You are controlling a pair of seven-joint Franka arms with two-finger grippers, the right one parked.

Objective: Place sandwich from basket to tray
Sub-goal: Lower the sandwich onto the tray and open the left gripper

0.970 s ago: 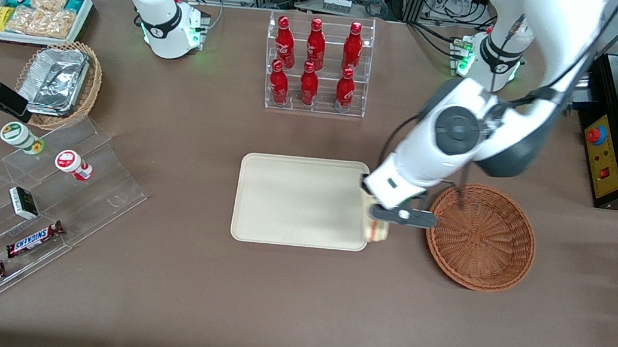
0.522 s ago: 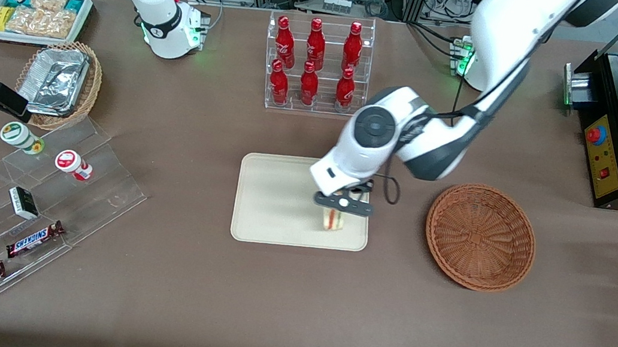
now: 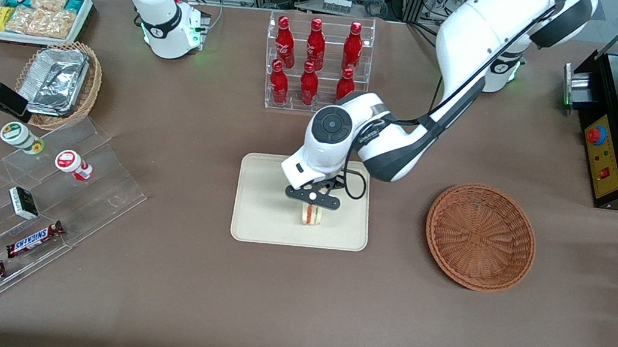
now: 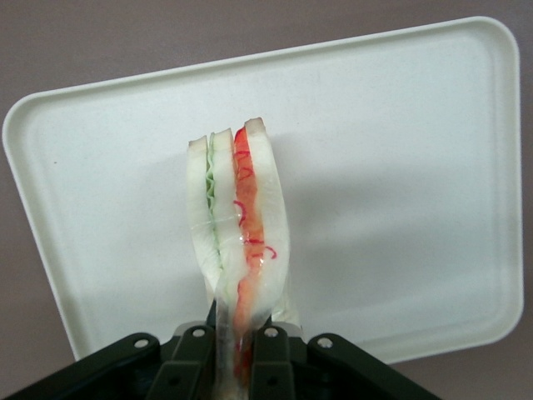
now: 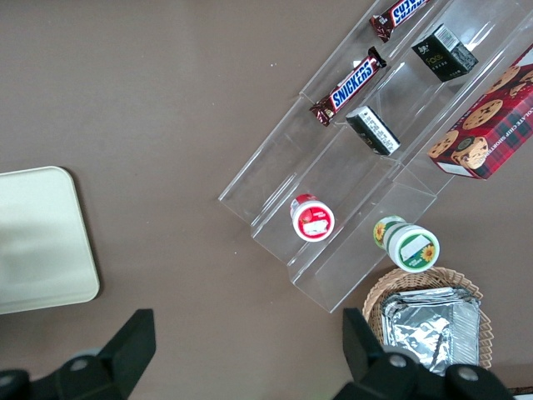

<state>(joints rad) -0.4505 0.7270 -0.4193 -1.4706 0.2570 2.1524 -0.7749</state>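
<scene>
The sandwich (image 4: 237, 225) is being gripped upright by the gripper (image 3: 313, 197) over the tray (image 3: 261, 215), ready for lowering.

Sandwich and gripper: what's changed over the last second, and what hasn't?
The gripper, shut on the sandwich throughout, carried it from the tray's edge nearest the basket inward over the middle of the tray, toward the parked arm's end. The sandwich still hangs in the fingers, not released. Tray, basket and the other table items kept their places.
</scene>
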